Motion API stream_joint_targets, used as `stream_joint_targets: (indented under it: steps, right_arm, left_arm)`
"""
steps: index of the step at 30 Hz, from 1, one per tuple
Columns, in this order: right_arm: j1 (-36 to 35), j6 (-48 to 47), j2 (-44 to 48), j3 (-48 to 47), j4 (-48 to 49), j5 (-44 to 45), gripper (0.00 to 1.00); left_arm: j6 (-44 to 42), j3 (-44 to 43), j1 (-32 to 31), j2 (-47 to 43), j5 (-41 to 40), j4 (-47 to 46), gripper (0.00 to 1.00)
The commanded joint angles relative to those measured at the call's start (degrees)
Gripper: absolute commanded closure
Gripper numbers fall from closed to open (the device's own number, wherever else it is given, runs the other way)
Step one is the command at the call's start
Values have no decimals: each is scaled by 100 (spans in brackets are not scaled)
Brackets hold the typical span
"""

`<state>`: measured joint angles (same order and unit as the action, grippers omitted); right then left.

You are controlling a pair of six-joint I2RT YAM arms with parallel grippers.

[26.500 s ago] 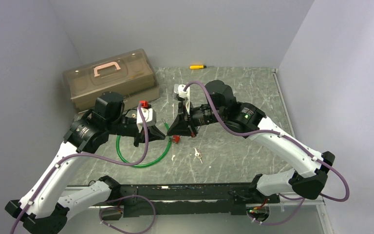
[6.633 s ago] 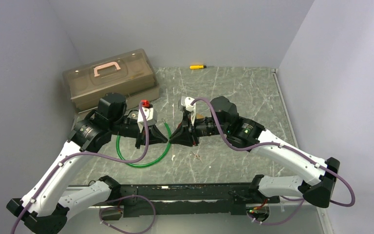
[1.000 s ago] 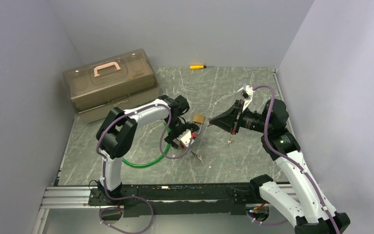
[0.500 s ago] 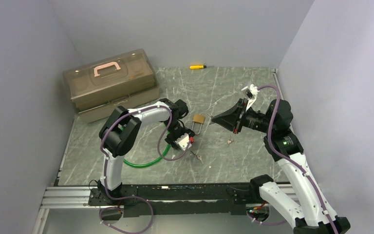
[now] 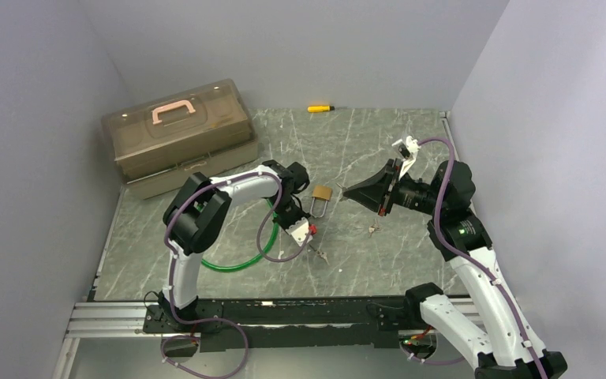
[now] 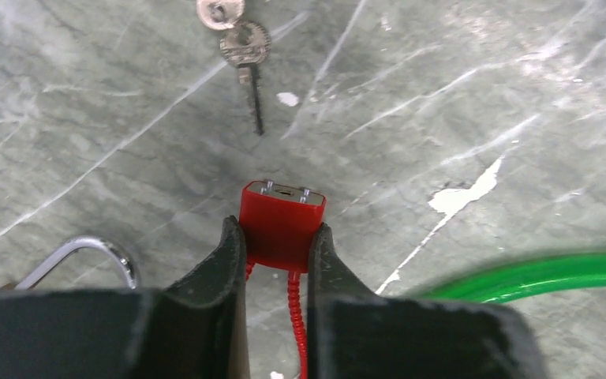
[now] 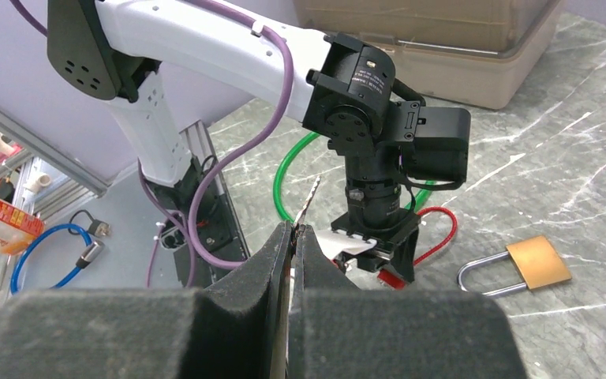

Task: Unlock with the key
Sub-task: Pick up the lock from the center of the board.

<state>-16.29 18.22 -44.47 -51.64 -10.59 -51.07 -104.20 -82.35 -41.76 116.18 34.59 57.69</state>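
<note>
Your left gripper (image 6: 276, 230) is clamped on the small red lock (image 6: 282, 215), one finger (image 6: 225, 264) pressed to each side of its body. The end with the slot and two metal studs points away from the wrist, toward the marbled table (image 5: 410, 150). The lock's red cable (image 6: 296, 324) trails back between the fingers. From above, that gripper points down at a slant near the middle of the table, with the brass padlock (image 5: 321, 193) just beside it (its silver shackle edges into the left wrist view at the lower left). Just beyond the red lock a pair of keys (image 6: 241, 43) lies flat on the table, close to it but not touching. Your right gripper (image 7: 292, 233) is closed tight on a key (image 7: 310, 197), whose thin blade sticks up and out past the fingertips. It hangs in the air to the right of the brass padlock, well apart from the red lock, aimed toward the left arm. Another small key (image 5: 373, 230) shows under the right gripper in the top view; you cannot tell whether it dangles or lies on the table. A green hose (image 5: 237, 264) loops behind the left arm, a toolbox (image 5: 177, 130) sits at the far left, and a yellow screwdriver (image 5: 319, 108) lies by the back wall.
</note>
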Motion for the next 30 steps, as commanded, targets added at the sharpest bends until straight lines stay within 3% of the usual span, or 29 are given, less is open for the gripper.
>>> stream_joint_targets:
  steps: [1, 5, 16, 22, 24, 30]
  right_arm:
    - [35, -2, 22, -272, 82, 40, 100]
    - [56, -80, 107, -267, 78, 183, 100]
    - [83, -163, 310, -597, 342, -148, 100]
    - [83, -248, 224, -714, 473, -658, 100]
    - [84, -168, 184, -696, 646, -812, 100]
    - [81, 108, 17, -589, 1093, -1157, 100]
  left_arm:
    - [385, -262, 4, -313, -75, -378, 100]
    - [743, -250, 266, -1131, 206, -483, 100]
    - [856, 90, 895, -4276, 1505, 672, 100]
    - [1286, 325, 845, -5535, 2222, -225, 100]
    - [1555, 336, 775, -5734, 2320, -481, 100]
    - [1314, 247, 284, -6058, 2272, -640, 100]
